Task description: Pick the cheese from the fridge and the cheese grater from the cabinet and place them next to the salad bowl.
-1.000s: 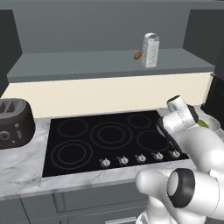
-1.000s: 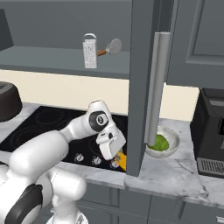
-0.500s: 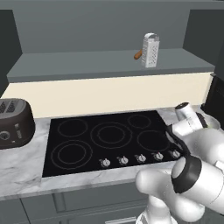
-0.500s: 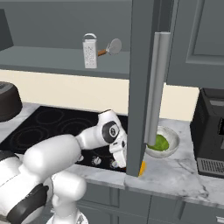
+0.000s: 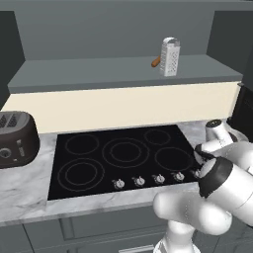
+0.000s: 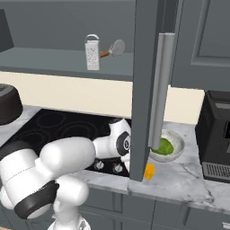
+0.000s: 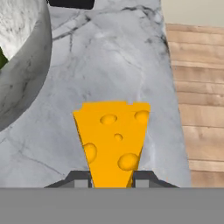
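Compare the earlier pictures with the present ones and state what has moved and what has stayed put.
The arm has swung right and lowered, carrying the cheese from above the stove knobs down to the marble counter beside the salad bowl. The gripper still has its jaws shut on the wedge. The cheese grater stays on the cabinet shelf; toaster and bowl are unmoved.

Both base views face the stove [image 5: 126, 158]; hand view looks closely down at the counter [image 7: 122, 57].
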Controlling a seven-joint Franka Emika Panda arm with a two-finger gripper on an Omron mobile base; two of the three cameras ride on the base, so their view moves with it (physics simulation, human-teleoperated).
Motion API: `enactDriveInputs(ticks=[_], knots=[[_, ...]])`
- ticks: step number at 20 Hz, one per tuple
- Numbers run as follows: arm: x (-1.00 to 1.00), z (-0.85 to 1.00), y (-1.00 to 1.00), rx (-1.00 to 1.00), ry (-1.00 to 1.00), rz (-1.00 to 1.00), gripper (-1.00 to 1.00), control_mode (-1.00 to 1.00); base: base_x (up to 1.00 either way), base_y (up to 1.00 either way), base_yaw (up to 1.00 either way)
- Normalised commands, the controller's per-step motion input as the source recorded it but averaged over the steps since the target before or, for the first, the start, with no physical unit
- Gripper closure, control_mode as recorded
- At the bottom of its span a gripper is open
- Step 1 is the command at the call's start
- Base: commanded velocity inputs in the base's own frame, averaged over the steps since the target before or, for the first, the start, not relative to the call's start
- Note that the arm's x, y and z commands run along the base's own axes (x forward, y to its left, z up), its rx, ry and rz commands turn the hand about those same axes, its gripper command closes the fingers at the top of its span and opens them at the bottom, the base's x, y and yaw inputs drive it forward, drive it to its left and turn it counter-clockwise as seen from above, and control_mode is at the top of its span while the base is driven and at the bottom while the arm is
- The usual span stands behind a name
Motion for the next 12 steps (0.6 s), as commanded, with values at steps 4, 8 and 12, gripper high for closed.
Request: enactDriveInputs(ticks=[4,8,12], knots=[[0.26,-0.23,-0.16,0.04,-0.08,0.0,1.0,-1.0,0.0,0.0,0.0],[0.05,-0.28,-0.28,0.03,-0.06,0.0,1.0,-1.0,0.0,0.0,0.0],[0.18,-0.22,-0.3,0.0,0.0,0.0,1.0,-1.0,0.0,0.0,0.0]])
